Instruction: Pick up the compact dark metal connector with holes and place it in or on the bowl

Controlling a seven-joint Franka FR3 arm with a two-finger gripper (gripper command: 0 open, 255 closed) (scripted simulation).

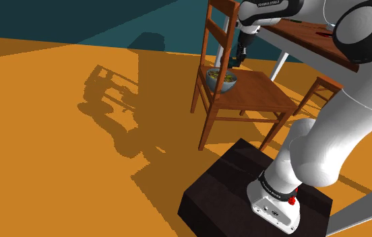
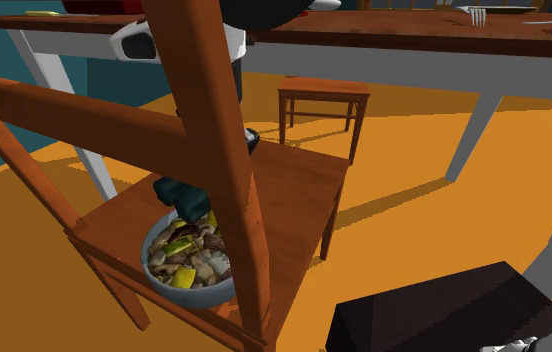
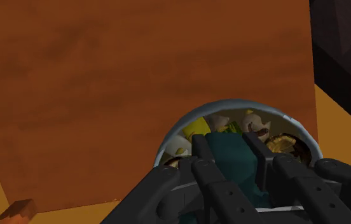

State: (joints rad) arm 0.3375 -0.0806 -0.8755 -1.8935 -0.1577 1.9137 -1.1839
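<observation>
A grey bowl (image 1: 222, 79) full of mixed food stands on the seat of a wooden chair (image 1: 255, 95), near its back. My black gripper (image 1: 239, 59) hangs just above the bowl, shut on a small dark teal connector (image 3: 230, 158). In the wrist view the connector sits clasped between the two fingers (image 3: 201, 145), right over the bowl's rim (image 3: 231, 103) and its food. In the second exterior view the connector (image 2: 185, 197) hovers at the bowl (image 2: 164, 278), with the chair's back post hiding most of the hand.
The chair's tall slatted back (image 1: 215, 32) rises beside the gripper. A brown-topped table (image 1: 313, 37) with white legs overhangs the chair. A small wooden stool (image 2: 324, 92) stands beyond it. My dark stand (image 1: 245, 185) sits on the orange floor.
</observation>
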